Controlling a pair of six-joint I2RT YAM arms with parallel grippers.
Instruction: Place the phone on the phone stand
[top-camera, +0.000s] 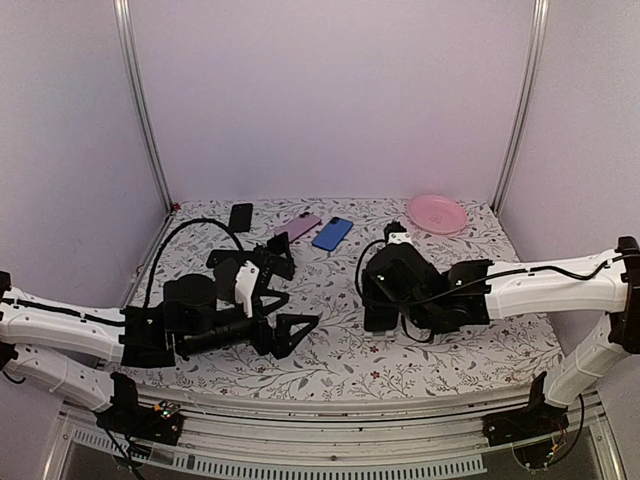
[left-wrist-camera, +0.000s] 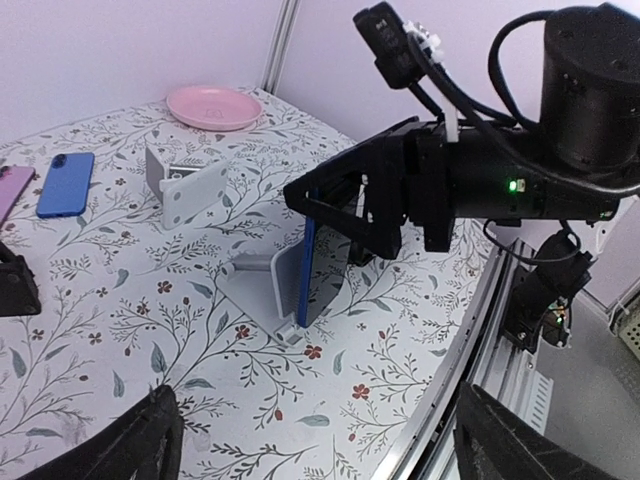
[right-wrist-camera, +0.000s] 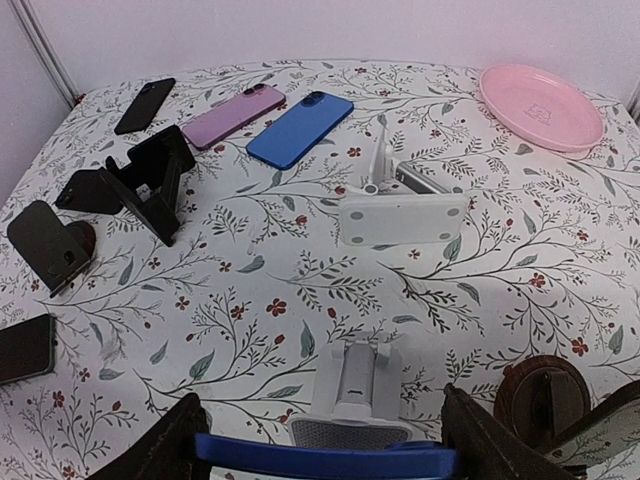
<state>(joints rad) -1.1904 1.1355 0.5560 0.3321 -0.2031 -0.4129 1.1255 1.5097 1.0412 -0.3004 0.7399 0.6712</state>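
Two arms meet over the flowered table (top-camera: 440, 360), and we find them in different states. Our right gripper (right-wrist-camera: 322, 440) is clamped on the phone (left-wrist-camera: 312, 268), a blue one, with a finger at each side of it. In the right wrist view the phone shows as a blue bar spanning the gap between the fingers.

From the left wrist view we see that phone standing nearly upright on the phone stand (left-wrist-camera: 258, 285). Its lower edge is down at the stand's front lip and its back is close against the sloped plate. Whether the stand carries its weight we cannot tell.

Our left gripper (left-wrist-camera: 318, 400) is spread wide with nothing between its fingers. It hovers above the near part of the table and faces the phone stand from the side.

Farther back we see a white stand (right-wrist-camera: 402, 216) on the cloth. Beyond it a spare blue phone (right-wrist-camera: 300, 128) and a purple phone (right-wrist-camera: 232, 115) lie flat, side by side. A black phone (right-wrist-camera: 145, 105) lies to their left, near the far left corner. A pink plate (right-wrist-camera: 540, 105) sits at the far right corner. Some black stands (right-wrist-camera: 135, 185) are grouped on the left half of the table, nearer than the purple phone.
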